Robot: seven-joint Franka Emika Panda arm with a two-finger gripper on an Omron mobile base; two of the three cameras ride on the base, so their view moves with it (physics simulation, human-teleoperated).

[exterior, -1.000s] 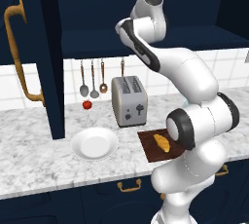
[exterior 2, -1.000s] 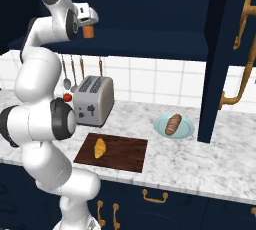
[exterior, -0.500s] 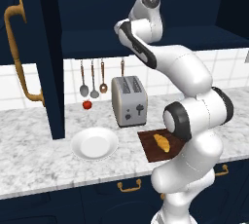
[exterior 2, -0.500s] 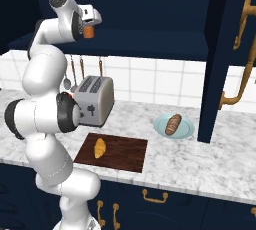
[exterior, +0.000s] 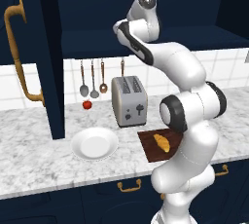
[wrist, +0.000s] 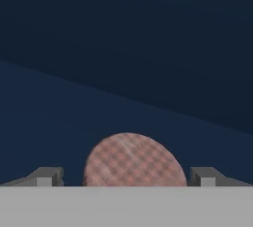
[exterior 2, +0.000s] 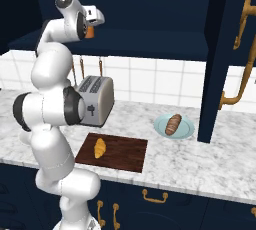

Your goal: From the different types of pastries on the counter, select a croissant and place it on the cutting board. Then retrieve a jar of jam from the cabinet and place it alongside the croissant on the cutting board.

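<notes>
The croissant (exterior: pixel 162 142) (exterior 2: pixel 100 147), small and golden, lies on the left part of the dark wooden cutting board (exterior: pixel 148 152) (exterior 2: pixel 125 154) in front of the toaster. My arm reaches up into the open navy cabinet (exterior 2: pixel 150 4). My gripper (exterior 2: pixel 91 28) (wrist: pixel 126 176) is open. The orange-brown jar of jam (exterior 2: pixel 90 33) stands on the shelf just under my hand. In the hand view its round reddish lid (wrist: pixel 133 159) sits between my two fingertips (wrist: pixel 47 175), with a gap on either side.
A silver toaster (exterior: pixel 129 101) (exterior 2: pixel 95 101) stands behind the board. A brown bun (exterior 2: pixel 173 124) lies on a plate (exterior 2: pixel 187 131); a white plate (exterior: pixel 95 143) sits beside the open cabinet door (exterior: pixel 46 57) (exterior 2: pixel 222 59). Utensils hang on the tiled wall, and a red tomato-like object sits on the counter below them.
My hand has moved a little further into the cabinet toward the jar. The jaws stay open, and the croissant and the board have not moved.
</notes>
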